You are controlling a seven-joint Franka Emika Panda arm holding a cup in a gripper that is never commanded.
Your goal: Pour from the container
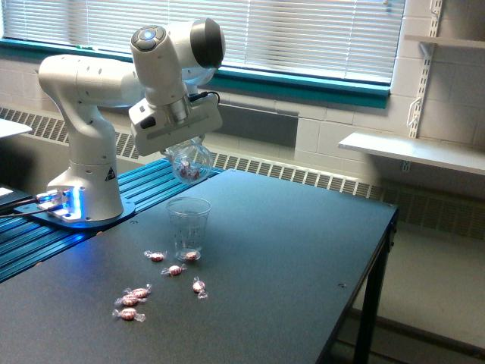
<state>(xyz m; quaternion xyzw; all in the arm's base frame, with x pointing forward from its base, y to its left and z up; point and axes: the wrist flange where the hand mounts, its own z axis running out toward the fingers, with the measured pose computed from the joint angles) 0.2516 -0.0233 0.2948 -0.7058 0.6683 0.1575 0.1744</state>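
- Exterior view: the white arm's gripper has its jaws closed on the round clear container, up in the air above the small cup.
- Wrapped candies lie on the dark surface.
- No writing is clear enough to read.

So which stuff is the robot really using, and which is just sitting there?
Using:
- the container, held in the gripper
- the candies inside it
- the cup underneath

Just sitting there:
- wrapped candies spilled on the table
- the wall shelf
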